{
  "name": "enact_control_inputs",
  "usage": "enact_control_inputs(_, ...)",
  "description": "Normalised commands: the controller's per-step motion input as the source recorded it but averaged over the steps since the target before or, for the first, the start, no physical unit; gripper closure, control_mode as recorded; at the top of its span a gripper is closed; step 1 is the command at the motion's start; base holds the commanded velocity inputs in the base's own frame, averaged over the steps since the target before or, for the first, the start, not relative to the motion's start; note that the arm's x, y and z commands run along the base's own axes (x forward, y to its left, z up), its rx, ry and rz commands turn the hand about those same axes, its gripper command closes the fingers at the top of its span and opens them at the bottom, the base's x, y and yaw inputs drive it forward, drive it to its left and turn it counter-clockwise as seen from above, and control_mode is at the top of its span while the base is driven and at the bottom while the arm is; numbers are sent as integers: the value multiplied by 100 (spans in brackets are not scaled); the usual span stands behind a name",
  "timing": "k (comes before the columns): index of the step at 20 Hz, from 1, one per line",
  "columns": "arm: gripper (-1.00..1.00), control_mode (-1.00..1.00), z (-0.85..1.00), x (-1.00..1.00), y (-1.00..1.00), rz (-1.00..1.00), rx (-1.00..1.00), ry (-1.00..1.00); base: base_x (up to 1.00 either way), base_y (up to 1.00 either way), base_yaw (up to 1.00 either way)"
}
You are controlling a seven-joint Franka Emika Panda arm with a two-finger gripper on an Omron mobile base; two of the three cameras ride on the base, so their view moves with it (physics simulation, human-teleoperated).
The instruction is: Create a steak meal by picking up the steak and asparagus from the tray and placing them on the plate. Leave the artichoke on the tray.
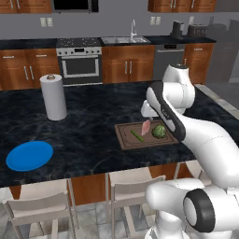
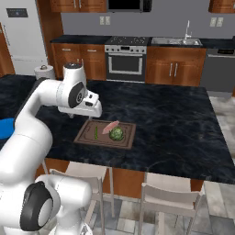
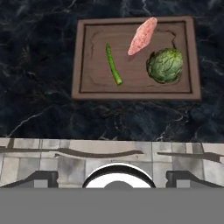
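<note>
The wooden tray (image 1: pixel 125 141) (image 2: pixel 84 136) (image 3: pixel 135 74) lies on the dark counter. On it are the pinkish steak (image 1: pixel 146 127) (image 2: pixel 110 127) (image 3: pixel 142 36), the thin green asparagus (image 1: pixel 137 136) (image 2: pixel 96 133) (image 3: pixel 113 64) and the round artichoke (image 1: pixel 159 131) (image 2: pixel 116 134) (image 3: pixel 165 65). The blue plate (image 1: pixel 30 155) (image 2: pixel 3 128) sits far to the tray's left, near the counter's front edge. My gripper (image 3: pixel 112 177) (image 2: pixel 85 112) hovers above the counter's near edge, short of the tray. It is open and holds nothing, its fingertips (image 3: pixel 41 177) wide apart.
A paper towel roll (image 1: pixel 53 97) (image 2: pixel 44 71) stands on the counter behind the plate. Chairs (image 1: pixel 130 186) (image 2: pixel 167 195) are tucked under the counter's front edge. Oven, sink and cabinets line the far wall.
</note>
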Motion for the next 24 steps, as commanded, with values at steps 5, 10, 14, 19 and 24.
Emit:
enact_control_inputs(5, -100, -100, -33, 9, 3, 0, 0, 1, 0, 0, 0)
enact_control_inputs(10, -100, -100, -53, 22, 21, 0, 0, 8, 0, 0, 0)
enact_control_inputs(14, -100, -100, -56, 45, 19, 0, 0, 14, 0, 0, 0)
enact_control_inputs(19, -100, -100, -40, 46, 0, 0, 0, 9, 0, 0, 0)
enact_control_inputs(24, -100, -100, -29, 39, 0, 0, 0, 4, 0, 0, 0)
